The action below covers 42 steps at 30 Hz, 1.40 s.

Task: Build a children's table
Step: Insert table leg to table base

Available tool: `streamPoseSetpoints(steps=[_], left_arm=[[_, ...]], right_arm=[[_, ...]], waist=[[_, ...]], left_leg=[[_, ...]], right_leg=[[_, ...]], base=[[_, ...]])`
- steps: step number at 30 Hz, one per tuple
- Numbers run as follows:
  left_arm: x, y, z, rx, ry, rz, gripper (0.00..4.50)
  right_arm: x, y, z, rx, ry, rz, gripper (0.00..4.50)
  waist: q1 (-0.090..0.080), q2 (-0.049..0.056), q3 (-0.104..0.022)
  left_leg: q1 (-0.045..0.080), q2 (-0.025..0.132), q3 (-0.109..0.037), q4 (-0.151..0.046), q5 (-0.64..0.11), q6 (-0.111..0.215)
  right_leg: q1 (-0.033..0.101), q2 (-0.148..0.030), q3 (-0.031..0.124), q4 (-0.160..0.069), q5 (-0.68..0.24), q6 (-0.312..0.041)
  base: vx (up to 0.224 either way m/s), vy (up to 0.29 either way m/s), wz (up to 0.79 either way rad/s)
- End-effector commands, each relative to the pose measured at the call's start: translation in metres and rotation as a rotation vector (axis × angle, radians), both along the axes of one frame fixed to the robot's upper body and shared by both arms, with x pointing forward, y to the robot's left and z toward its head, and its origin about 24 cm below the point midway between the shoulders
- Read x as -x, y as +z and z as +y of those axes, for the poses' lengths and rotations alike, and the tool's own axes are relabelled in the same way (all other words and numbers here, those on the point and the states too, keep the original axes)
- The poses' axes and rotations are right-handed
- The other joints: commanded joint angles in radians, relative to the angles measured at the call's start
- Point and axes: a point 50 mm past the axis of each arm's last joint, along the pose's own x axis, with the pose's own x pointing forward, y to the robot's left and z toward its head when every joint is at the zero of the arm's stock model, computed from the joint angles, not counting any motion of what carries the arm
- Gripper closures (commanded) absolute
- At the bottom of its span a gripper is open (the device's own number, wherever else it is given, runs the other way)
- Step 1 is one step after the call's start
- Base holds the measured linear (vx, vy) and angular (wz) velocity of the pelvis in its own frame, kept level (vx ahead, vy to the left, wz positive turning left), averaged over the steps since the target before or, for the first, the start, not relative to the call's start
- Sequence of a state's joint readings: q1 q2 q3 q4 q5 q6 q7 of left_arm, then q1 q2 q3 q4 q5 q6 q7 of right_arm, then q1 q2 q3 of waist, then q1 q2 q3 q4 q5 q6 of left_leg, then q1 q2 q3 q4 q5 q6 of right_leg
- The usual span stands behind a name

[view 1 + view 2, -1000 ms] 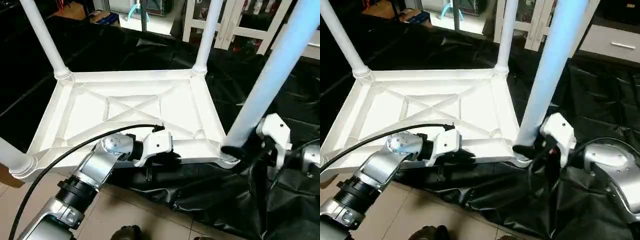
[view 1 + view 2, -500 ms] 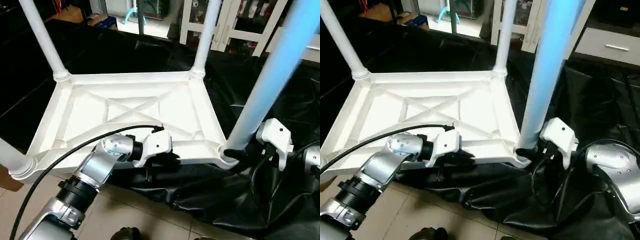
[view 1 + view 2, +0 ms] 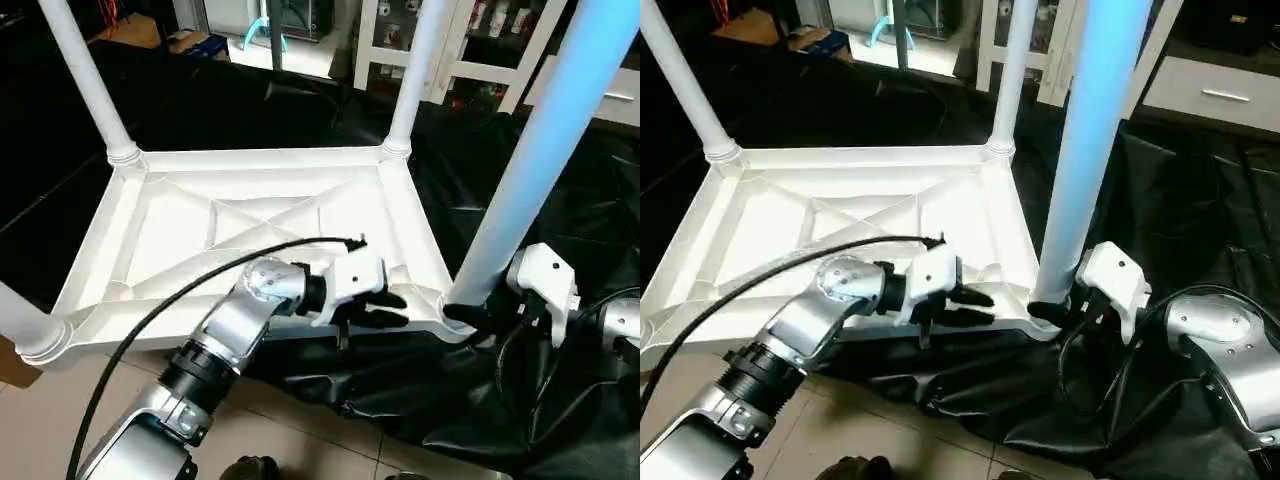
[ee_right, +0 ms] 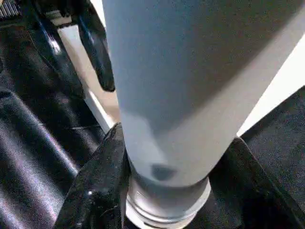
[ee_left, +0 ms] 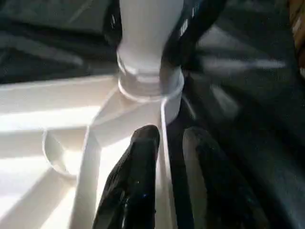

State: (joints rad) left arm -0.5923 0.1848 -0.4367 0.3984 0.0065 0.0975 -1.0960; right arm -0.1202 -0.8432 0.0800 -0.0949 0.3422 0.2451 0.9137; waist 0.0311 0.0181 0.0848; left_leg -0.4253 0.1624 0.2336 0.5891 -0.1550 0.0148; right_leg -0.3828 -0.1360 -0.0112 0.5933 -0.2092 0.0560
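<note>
Gripping the near-right leg (image 3: 520,180) at its socket, right hand (image 3: 470,312); left hand (image 3: 385,308) parted over the tabletop's edge (image 3: 200,335).

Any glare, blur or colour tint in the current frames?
Left eye view: the near long white tube leg reads pale blue up its length. Left wrist view: the black fingers are soft, and the white ribbed plastic tabletop blows out to bright white. Right wrist view: the same leg looms close, grey in shadow.
</note>
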Motion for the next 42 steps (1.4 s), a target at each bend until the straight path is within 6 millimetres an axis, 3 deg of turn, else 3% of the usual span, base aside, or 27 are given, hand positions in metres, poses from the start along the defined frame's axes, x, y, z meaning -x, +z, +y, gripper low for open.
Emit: streamPoseSetpoints(steps=[1,6,12,13,18,19,28,38,42], left_arm=[[-0.002,-0.003,-0.002,-0.048,-0.009,-0.03,3.46],[-0.001,-0.009,-0.001,-0.096,-0.022,-0.018,3.46],[-0.002,-0.019,-0.002,-0.167,-0.011,-0.042,3.46],[-0.002,-0.02,-0.003,-0.17,-0.003,-0.04,3.73],[-0.006,-0.02,-0.001,-0.188,0.02,-0.034,3.99],[-0.007,-0.021,0.0,-0.203,0.022,-0.037,4.21],[-0.002,-0.032,0.011,-0.323,-0.009,0.004,4.5],[0.004,-0.038,0.012,-0.336,-0.024,0.015,4.5],[0.003,-0.032,0.011,-0.281,-0.024,0.012,4.5]], right_arm=[[0.005,-0.011,0.0,0.013,0.003,0.055,2.59],[0.005,-0.011,0.001,0.013,0.006,0.052,2.59],[0.005,-0.011,0.001,0.016,0.01,0.049,2.59],[0.004,-0.011,0.002,0.016,0.011,0.049,2.59],[0.004,-0.01,0.002,0.014,0.011,0.046,2.59],[0.004,-0.01,0.002,0.014,0.011,0.046,2.59],[0.002,-0.009,0.003,0.011,0.013,0.044,2.59],[-0.001,-0.004,0.008,-0.051,0.003,0.038,2.59],[0.003,-0.004,0.011,-0.115,0.036,0.105,2.59]], waist=[[-0.002,-0.012,-0.063],[-0.002,-0.01,-0.062],[0.0,-0.01,-0.06],[0.001,-0.008,-0.058],[0.001,-0.008,-0.058],[0.0,-0.008,-0.058],[-0.001,-0.009,-0.054],[-0.005,-0.01,-0.051],[-0.004,-0.009,-0.053]], left_leg=[[0.049,0.07,-0.042,-0.076,-0.262,0.088],[0.051,0.071,-0.042,-0.079,-0.29,0.071],[0.054,0.072,-0.043,-0.082,-0.33,0.05],[0.054,0.072,-0.044,-0.085,-0.345,0.042],[0.055,0.071,-0.045,-0.087,-0.368,0.025],[0.054,0.071,-0.045,-0.088,-0.371,0.026],[0.055,0.072,-0.049,-0.095,-0.42,-0.001],[0.057,0.073,-0.051,-0.101,-0.449,-0.022],[0.057,0.073,-0.049,-0.102,-0.411,-0.01]], right_leg=[[0.016,-0.013,0.01,-0.063,-0.038,-0.29],[0.016,-0.014,0.01,-0.065,-0.059,-0.297],[0.012,-0.015,0.012,-0.073,-0.12,-0.281],[0.011,-0.015,0.012,-0.074,-0.134,-0.275],[0.008,-0.016,0.013,-0.079,-0.176,-0.258],[0.008,-0.015,0.013,-0.079,-0.178,-0.255],[0.0,-0.017,0.015,-0.087,-0.251,-0.232],[-0.004,-0.014,0.016,-0.091,-0.273,-0.221],[0.0,-0.013,0.015,-0.09,-0.218,-0.232]], base=[[0.0,0.0,0.0],[0.0,0.0,0.0],[0.0,0.0,0.0],[0.0,0.0,0.0],[0.0,0.0,0.0],[0.0,0.0,0.0],[0.0,0.0,0.0],[0.0,0.0,0.0],[0.0,0.0,0.0]])
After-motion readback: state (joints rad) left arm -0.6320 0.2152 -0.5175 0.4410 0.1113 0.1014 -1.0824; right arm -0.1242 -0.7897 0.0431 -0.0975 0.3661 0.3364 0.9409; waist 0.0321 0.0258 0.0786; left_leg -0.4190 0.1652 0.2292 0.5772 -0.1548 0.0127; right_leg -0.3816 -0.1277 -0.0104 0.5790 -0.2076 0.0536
